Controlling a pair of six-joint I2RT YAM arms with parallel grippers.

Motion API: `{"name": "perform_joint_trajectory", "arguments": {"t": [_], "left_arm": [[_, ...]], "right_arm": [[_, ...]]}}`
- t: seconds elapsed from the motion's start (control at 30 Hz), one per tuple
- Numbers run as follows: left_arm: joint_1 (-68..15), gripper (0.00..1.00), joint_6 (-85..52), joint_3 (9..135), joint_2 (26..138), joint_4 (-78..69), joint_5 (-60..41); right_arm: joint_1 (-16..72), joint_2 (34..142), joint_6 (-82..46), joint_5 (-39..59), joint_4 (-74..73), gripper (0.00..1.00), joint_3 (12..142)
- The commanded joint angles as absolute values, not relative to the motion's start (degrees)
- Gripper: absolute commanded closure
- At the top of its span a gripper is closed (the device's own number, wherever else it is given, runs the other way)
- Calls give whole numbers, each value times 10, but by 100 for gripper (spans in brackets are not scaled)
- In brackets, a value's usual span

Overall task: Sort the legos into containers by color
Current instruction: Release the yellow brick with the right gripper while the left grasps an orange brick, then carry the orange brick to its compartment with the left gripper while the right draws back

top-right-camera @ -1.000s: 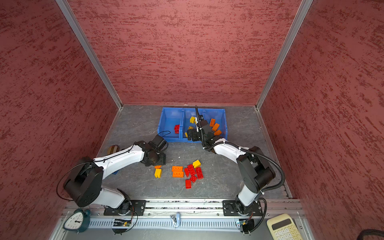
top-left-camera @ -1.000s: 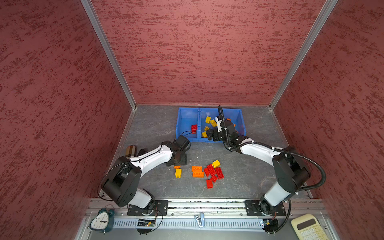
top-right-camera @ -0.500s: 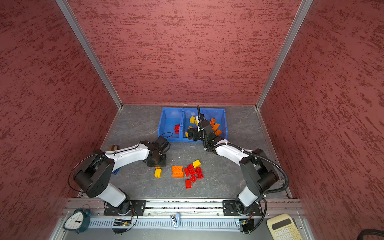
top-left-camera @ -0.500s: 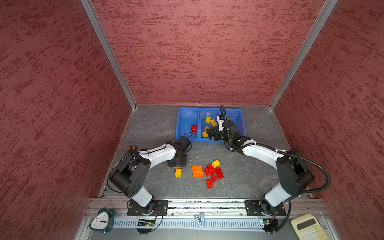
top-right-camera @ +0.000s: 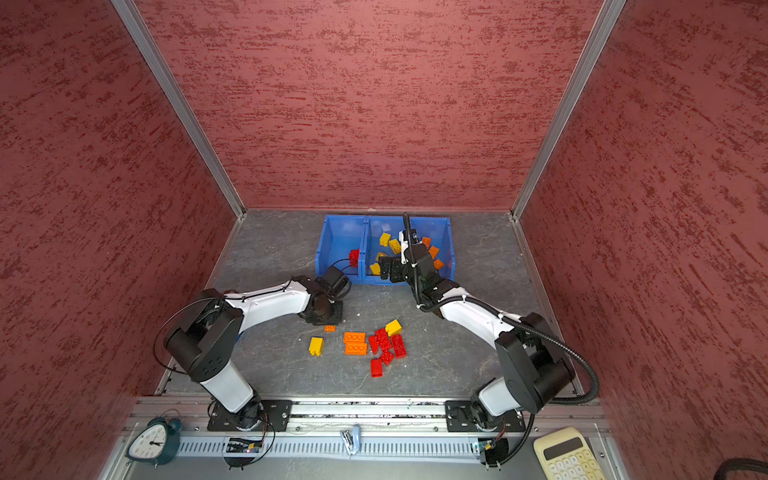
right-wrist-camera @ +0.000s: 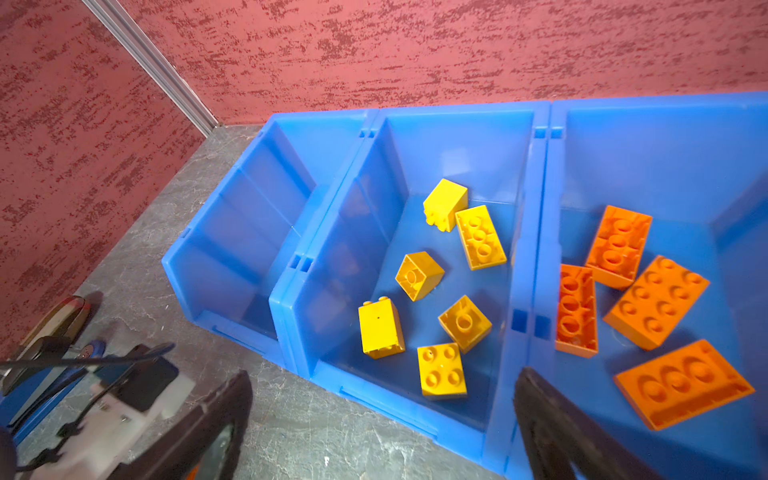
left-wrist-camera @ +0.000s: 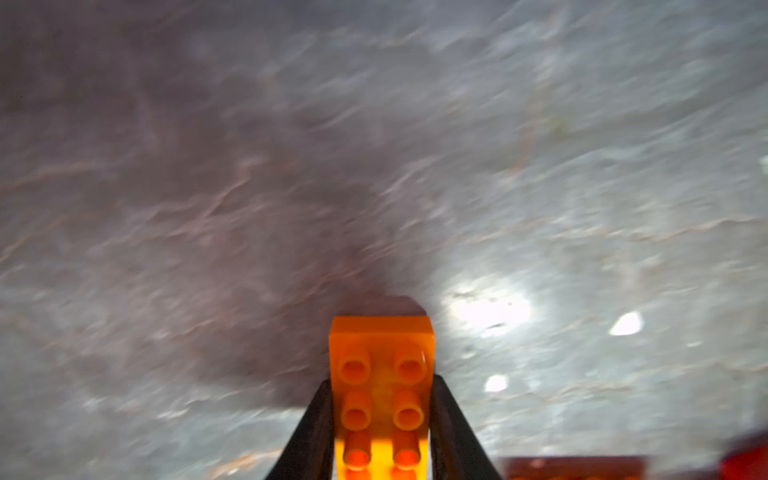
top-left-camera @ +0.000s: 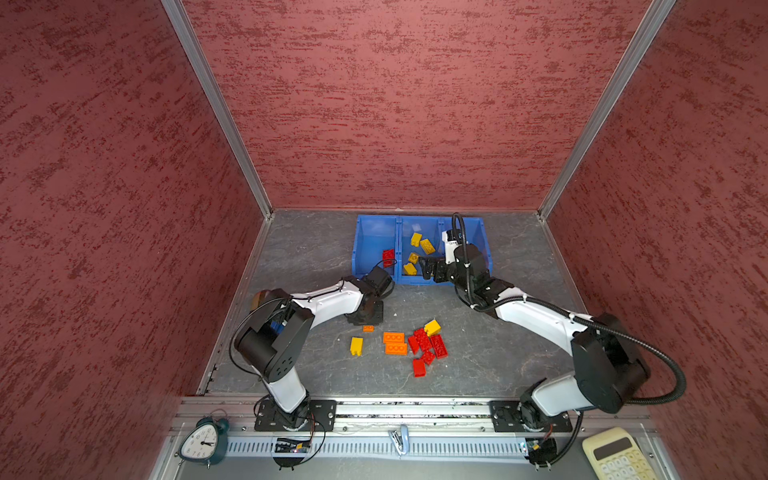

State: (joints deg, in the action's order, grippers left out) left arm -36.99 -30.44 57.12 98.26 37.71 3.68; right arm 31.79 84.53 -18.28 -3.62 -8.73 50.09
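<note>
My left gripper (left-wrist-camera: 381, 388) is squeezed tight on an orange brick (left-wrist-camera: 382, 345) down by the gray table (left-wrist-camera: 540, 166), my right gripper (right-wrist-camera: 380, 399) hangs spread wide and empty at the front of the blue bins (right-wrist-camera: 457, 124), so next I must carry the brick to the orange bin (right-wrist-camera: 665, 137).

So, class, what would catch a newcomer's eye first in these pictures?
The row of blue bins at the back, with yellow bricks in the middle one and orange bricks in the right. Then the loose bricks piled mid-table, and the left claw shut on an orange brick.
</note>
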Motion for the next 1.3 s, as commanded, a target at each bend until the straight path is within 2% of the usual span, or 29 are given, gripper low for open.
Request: {"name": "perform_joint_trajectory", "arguments": {"t": [0.0,0.33,0.57,0.67,0.83,0.97,1.27], "left_arm": [[-391,69,-314,602,1014,336,12],[-456,68,-311,753,1131,376,8],[-463,69,-327,775,1112,317,-40],[-470,70,-311,804,1089,292,-39],[-476,70,-272,867,1087,210,-78],[-477,69,-223,962,1140,181,-108],[-469,69,-193,1194,1313,190,-120]], "right_arm": [[317,815,-169,-57,-92,1,482],[317,751,-173,-55,-52,1,422],[315,679,-225,-113,15,1,379],[284,632,-271,-121,40,1,360],[180,559,-329,-87,23,1,311],[150,542,-337,-105,40,1,310],[149,497,-311,-91,73,1,305]]}}
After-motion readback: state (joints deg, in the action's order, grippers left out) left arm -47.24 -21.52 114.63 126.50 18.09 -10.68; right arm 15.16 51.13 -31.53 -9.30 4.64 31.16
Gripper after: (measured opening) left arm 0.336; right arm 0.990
